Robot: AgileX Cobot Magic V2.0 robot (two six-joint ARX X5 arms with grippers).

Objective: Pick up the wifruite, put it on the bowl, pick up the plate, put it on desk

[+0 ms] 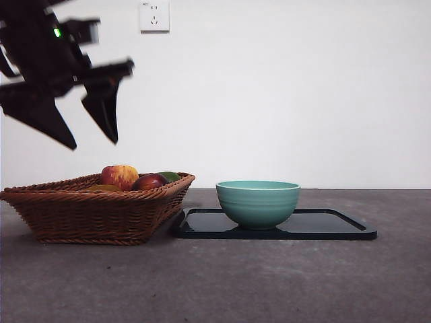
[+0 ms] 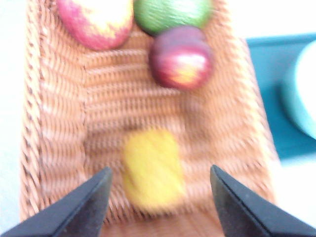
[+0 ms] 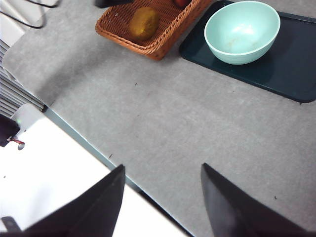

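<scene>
**Front view: left gripper over the basket, fruit already put in**

Front view puts the left gripper [image 1: 94,138] in the upper left of the frame, above the wicker basket [image 1: 87,215], its two jaws spread wide and holding nothing. Its own wrist picture, blurred, shows the small yellowish-brown fruit [image 2: 152,170] lying on the basket floor, framed between the jaws, apart from the streaked apple [image 2: 96,22], the dark red fruit [image 2: 181,57] and a green fruit [image 2: 170,12].

The teal bowl [image 1: 258,202] stands empty on the dark tray [image 1: 337,225], just right of the basket on the grey desk [image 1: 215,282].

The right gripper [image 3: 160,197] waits well back over the desk edge, jaws part open and empty.

By my reading the fruit has been let go in the basket and the left gripper is leaving; only the moving of the plate remains.
</scene>
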